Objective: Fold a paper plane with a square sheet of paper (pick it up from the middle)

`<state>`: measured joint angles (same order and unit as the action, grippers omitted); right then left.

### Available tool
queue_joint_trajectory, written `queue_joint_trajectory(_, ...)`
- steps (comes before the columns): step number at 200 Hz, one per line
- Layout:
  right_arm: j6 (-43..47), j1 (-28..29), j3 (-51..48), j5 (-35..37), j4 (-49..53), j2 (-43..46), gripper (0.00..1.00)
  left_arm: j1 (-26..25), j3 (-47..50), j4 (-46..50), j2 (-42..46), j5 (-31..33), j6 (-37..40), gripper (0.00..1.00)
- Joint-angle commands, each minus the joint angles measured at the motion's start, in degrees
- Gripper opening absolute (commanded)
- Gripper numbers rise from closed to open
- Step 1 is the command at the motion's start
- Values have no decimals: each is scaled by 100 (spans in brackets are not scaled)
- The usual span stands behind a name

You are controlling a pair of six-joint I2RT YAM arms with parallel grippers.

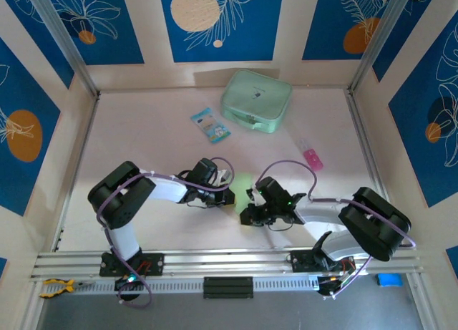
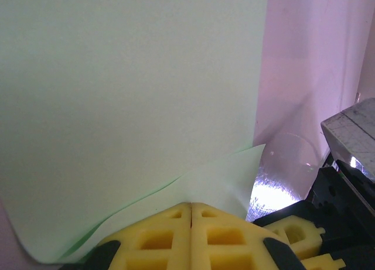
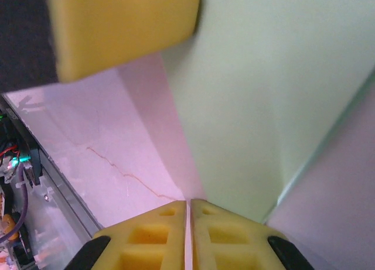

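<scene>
Sheet of paper: the pale green sheet of paper [image 2: 129, 106] is held by the left gripper. It is found about midway between the left and right edges of the table [image 1: 157, 129], nearer the near edge than the far one.
Left gripper: the left gripper [image 2: 191, 207] is seen with its yellow pads pressed flat together. The lower edge of the sheet is clamped in the seam between them, and the sheet rises broad and smooth from there.
Right gripper: the yellow pads of the right gripper [image 3: 188, 202] are brought together with only a narrow slit left. One edge of the sheet is seen running down into that slit, but the paper is not yet pinched there.
Meeting of the grippers: the two are set tip to tip, just beside each other, in the top view.
Layers: near the left pads a second layer of paper is curled out under the main face, with a thin darker green edge shown between them.
Crease: in the right wrist view a soft fold line is seen running up the sheet.
Case: a mint-green zip case [image 1: 255, 101] is laid near the far edge, right of its middle.
Packet: a small blue-and-white packet [image 1: 210, 124] is laid just left of the case, apart from it.
Pink object: a small pink object [image 1: 312, 158] is laid towards the right edge; what it is cannot be told.
</scene>
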<state>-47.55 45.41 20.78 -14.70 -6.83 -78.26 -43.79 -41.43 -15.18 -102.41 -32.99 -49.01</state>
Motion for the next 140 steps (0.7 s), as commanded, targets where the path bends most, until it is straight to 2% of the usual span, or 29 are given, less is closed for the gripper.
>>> queue_joint_trajectory(1, -151, -6, -277, -128, 653, 175, 13, -31, -23, 375, -236, 301, 118, 0)
queue_joint_trajectory(51, -275, -15, -343, 333, 1444, 1134, 12, -36, 112, 309, -133, 442, 30, 0)
queue_joint_trajectory(90, -451, -108, -70, 588, 1748, 2018, 11, -57, 317, -262, -50, 552, -307, 1)
queue_joint_trajectory(114, -576, -185, 143, 543, 1339, 1776, 11, -119, 364, -326, 39, 760, -350, 1)
queue_joint_trajectory(140, -502, -254, 697, 332, 1060, 886, 8, -194, 340, -223, 196, 869, -379, 2)
